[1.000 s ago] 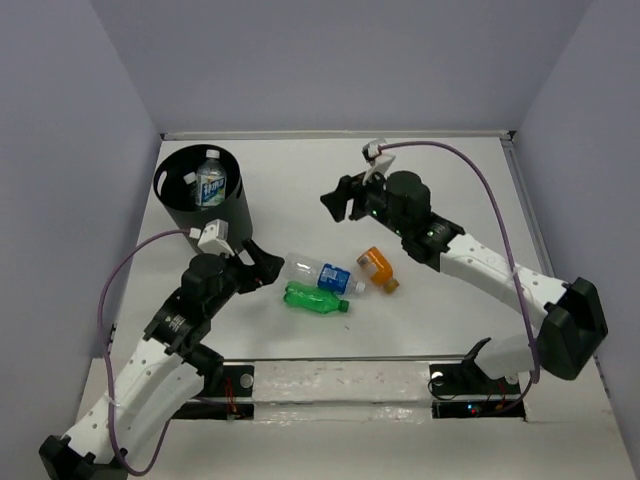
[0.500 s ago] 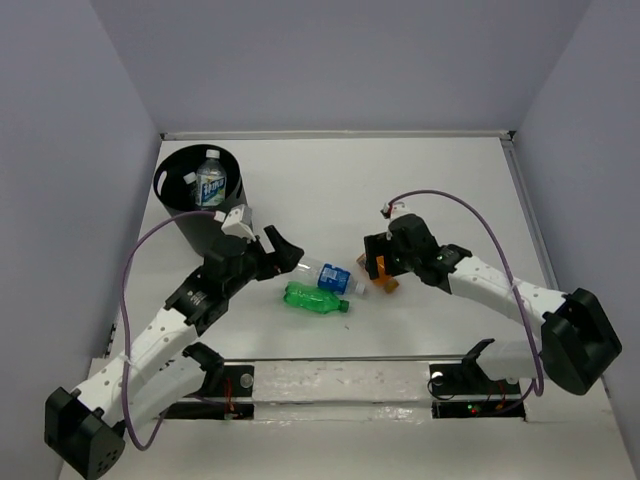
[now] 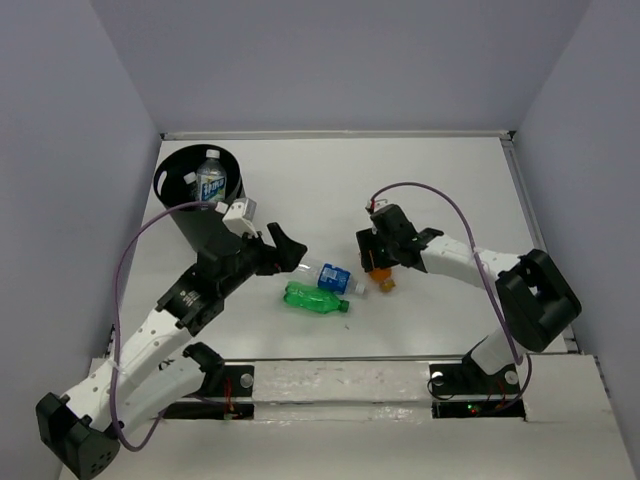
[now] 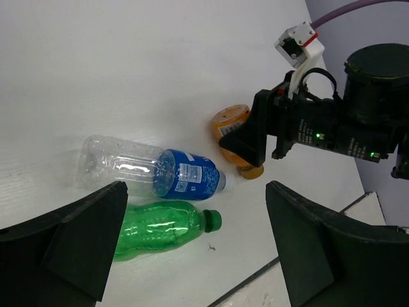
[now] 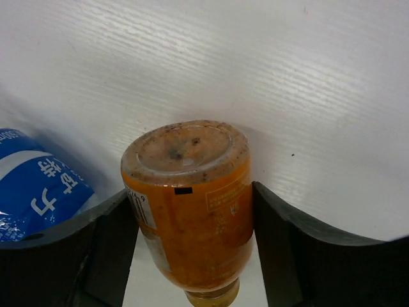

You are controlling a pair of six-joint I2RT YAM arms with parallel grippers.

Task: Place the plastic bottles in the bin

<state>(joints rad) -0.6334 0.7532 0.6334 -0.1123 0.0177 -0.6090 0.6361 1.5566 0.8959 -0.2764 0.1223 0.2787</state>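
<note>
The orange bottle [image 5: 192, 211] is found lying on its side on the desk [image 3: 430, 180], right of centre. It is straddled by the right jaws, which are closed in on its two flanks with no gap to be seen on either side, and it is not yet lifted. Its long axis is set along the jaws, not across them: the base is turned toward the far left and the cap toward the near edge, so the grip is taken across the width. The clear bottle [image 4: 153, 173] with the blue label is laid just outside one of these jaws, its cap end near the orange bottle, so little room is left there, while bare desk is left open on the far side. The bin [image 3: 205, 228] is placed at the far left, well apart from this grip, and one labelled bottle [image 3: 210, 182] is already stood in it. The way there is crossed by the left arm [image 3: 190, 300], so a raised carry is judged to be needed. The left jaws are spread fully and nothing is held in them; they are hung by the clear bottle's bare base end, nearer the bin than the right jaws. That bottle's axis is run from one jaw toward the other, so a wrist turn is judged necessary before closing. The green bottle [image 4: 163, 227] is laid roughly parallel, just beside the clear bottle on its near side
</note>
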